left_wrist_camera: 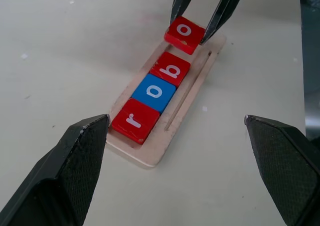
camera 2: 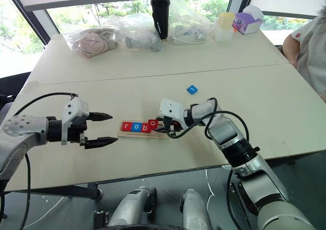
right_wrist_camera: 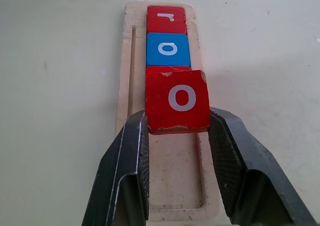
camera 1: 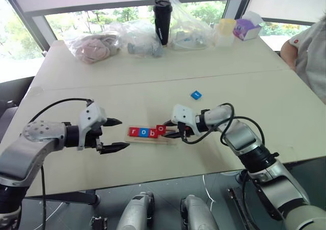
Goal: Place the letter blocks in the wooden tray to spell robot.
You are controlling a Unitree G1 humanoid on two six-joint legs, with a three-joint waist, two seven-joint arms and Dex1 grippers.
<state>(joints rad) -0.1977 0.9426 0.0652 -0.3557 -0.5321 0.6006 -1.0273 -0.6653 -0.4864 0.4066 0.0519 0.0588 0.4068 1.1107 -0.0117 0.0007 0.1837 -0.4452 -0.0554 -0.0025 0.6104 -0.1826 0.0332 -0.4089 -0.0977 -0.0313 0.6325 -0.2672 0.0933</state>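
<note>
The wooden tray (camera 1: 162,140) lies near the table's front edge. Three letter blocks sit in it in a row: a red r (left_wrist_camera: 135,120), a blue o (left_wrist_camera: 153,92) and a red b (left_wrist_camera: 172,69). My right gripper (camera 1: 168,131) is shut on a red o block (right_wrist_camera: 177,101), holding it tilted just above the tray, next to the b. The tray's stretch (right_wrist_camera: 175,186) beyond the b is bare. Another blue block (camera 1: 196,94) lies flat on the table behind the tray, to the right. My left gripper (camera 1: 124,133) stands open left of the tray, nothing between its fingers.
Along the table's far edge stand clear plastic bags (camera 1: 91,46), a black tumbler (camera 1: 162,21), a yellow container (camera 1: 225,30) and a purple tissue box (camera 1: 246,28). A person's arm (camera 1: 308,52) shows at the right edge.
</note>
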